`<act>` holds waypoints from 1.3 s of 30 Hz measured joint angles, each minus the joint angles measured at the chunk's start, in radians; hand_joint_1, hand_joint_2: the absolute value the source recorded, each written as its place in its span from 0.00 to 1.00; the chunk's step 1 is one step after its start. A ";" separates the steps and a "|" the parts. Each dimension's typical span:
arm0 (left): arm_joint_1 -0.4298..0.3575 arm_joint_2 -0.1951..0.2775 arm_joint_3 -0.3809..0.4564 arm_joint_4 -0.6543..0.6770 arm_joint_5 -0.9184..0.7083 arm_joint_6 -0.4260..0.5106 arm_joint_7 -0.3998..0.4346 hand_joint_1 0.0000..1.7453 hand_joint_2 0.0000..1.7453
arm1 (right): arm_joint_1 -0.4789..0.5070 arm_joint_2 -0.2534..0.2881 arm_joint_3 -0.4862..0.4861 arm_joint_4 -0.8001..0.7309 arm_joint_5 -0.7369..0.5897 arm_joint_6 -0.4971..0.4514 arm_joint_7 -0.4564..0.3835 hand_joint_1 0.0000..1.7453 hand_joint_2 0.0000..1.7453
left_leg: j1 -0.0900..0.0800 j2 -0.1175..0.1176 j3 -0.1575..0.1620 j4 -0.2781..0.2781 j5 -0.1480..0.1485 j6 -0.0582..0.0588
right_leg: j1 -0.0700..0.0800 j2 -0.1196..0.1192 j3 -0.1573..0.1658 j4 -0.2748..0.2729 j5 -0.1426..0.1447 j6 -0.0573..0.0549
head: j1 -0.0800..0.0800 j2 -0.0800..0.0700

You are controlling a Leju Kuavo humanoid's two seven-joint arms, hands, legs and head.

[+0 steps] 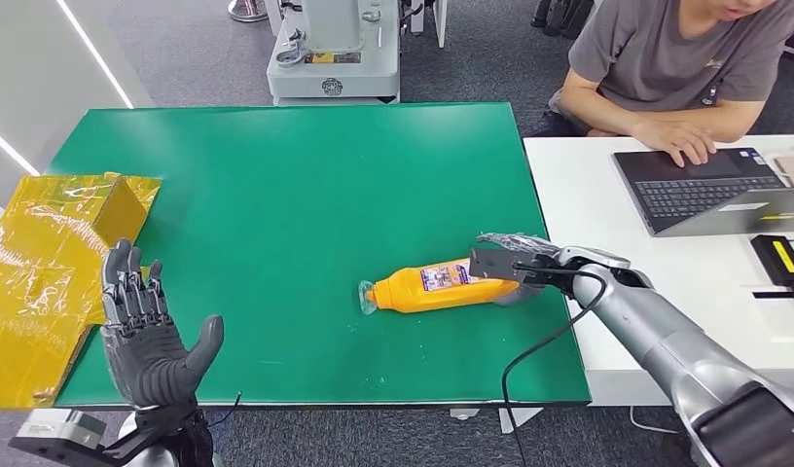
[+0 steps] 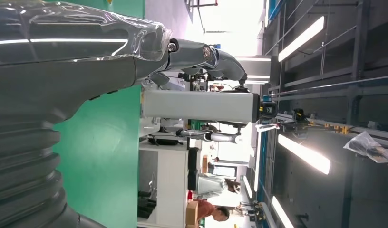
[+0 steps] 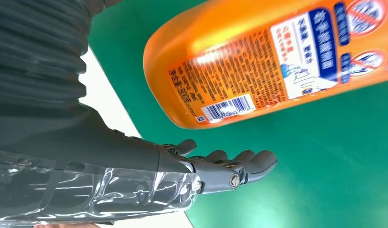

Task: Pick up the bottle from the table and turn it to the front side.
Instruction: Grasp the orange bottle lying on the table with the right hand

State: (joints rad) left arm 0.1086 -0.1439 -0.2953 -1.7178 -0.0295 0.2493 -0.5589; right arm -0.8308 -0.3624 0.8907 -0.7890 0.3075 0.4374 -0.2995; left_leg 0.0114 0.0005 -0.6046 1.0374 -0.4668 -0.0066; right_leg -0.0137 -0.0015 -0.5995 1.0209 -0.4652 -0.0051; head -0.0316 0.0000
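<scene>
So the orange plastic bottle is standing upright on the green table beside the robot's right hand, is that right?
Not quite: the orange plastic bottle is lying on its side, not standing, as the head view shows. It does rest on the green table by the right hand.

A bottle [image 1: 440, 285] lies on its side on the table [image 1: 296, 185], near the front right corner, cap pointing left. The right hand [image 1: 515, 265] is at its base end. The left hand [image 1: 150, 336] hovers over the front left corner, beside a wrapped box [image 1: 53, 263]. A laptop [image 1: 709, 190] sits on the desk [image 1: 588, 214] to the right.
</scene>
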 joint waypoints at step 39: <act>-0.051 -0.002 0.000 0.002 -0.015 -0.042 0.010 0.00 1.00 | -0.064 0.185 0.064 0.153 0.182 -0.075 -0.244 0.00 1.00 | 0.000 0.000 0.000 0.000 0.000 0.000 | 0.000 0.000 0.000 0.001 0.000 0.000 | 0.000 0.000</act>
State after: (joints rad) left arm 0.0579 -0.1460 -0.2953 -1.7159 -0.0442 0.2076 -0.5484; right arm -0.8950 -0.1771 0.9548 -0.6361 0.4897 0.3621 -0.5438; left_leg 0.0115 0.0009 -0.6044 1.0372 -0.4666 -0.0068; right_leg -0.0136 -0.0012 -0.5995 1.0218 -0.4652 -0.0051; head -0.0317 0.0000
